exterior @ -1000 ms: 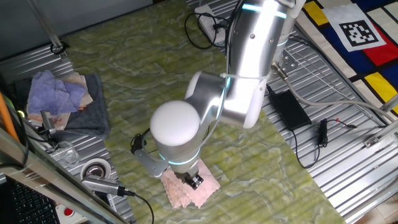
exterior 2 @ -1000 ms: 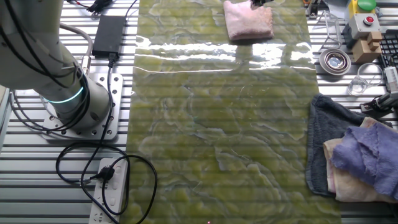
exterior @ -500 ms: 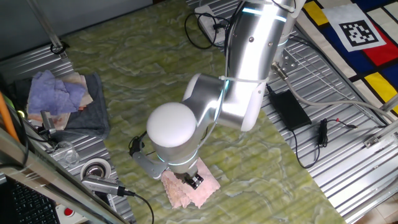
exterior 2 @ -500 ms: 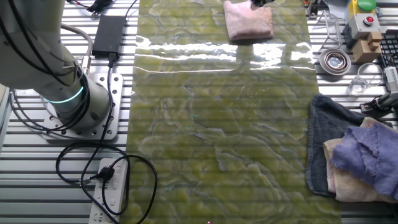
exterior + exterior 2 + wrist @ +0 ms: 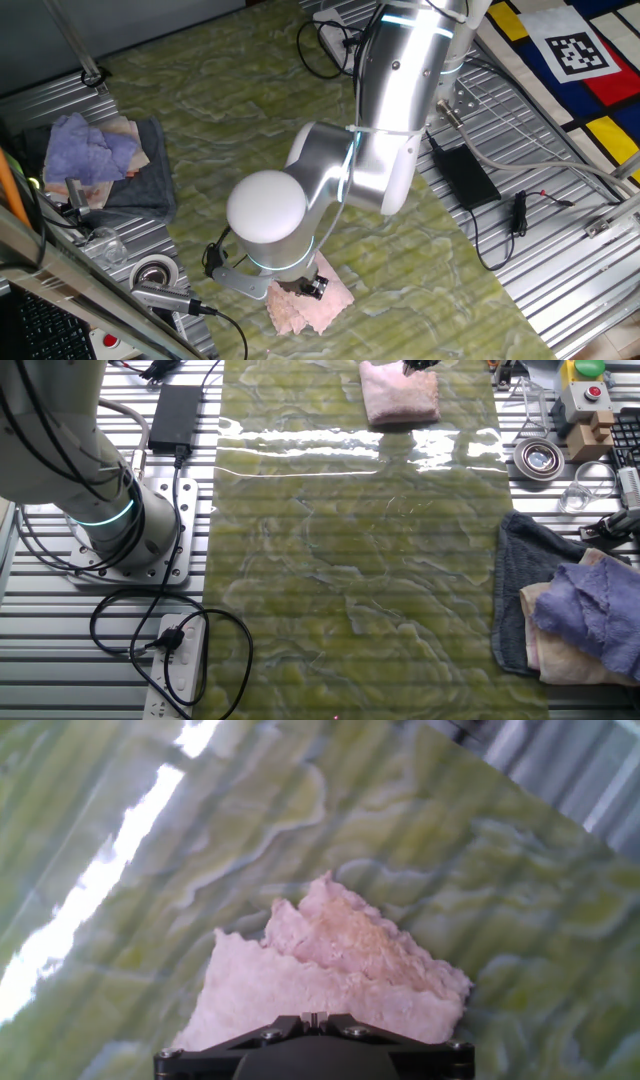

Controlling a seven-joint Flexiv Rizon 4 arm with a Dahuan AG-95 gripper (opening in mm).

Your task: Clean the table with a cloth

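- Your claw [image 5: 312,288] is just above the pale pink cloth [image 5: 312,304], near one end of the yellow-green marbled table [image 5: 230,110].
- You cannot tell how wide the claw stands: in the hand view the black gripper body [image 5: 315,1050] fills the bottom edge and hides the fingers, and in one fixed view the arm's white elbow covers most of it. In the other fixed view only a dark tip [image 5: 420,364] shows at the top edge.
- In the hand view the cloth [image 5: 330,975] spreads out ahead of the claw, with its widest part right at the claw and a crumpled point running forward and a little right.
- In the other fixed view the cloth [image 5: 400,396] lies as a rough rectangle just below the claw tip, folded flat on the table [image 5: 350,580].
- In one fixed view its long axis runs slantwise across the table, and one end sticks out past the claw toward the near table edge.
- Well away from the claw, on the ribbed metal, a lavender cloth [image 5: 90,148] lies heaped on a dark grey towel [image 5: 150,185].
- A round metal bowl [image 5: 154,271] sits on the metal near the claw, beside the table edge.
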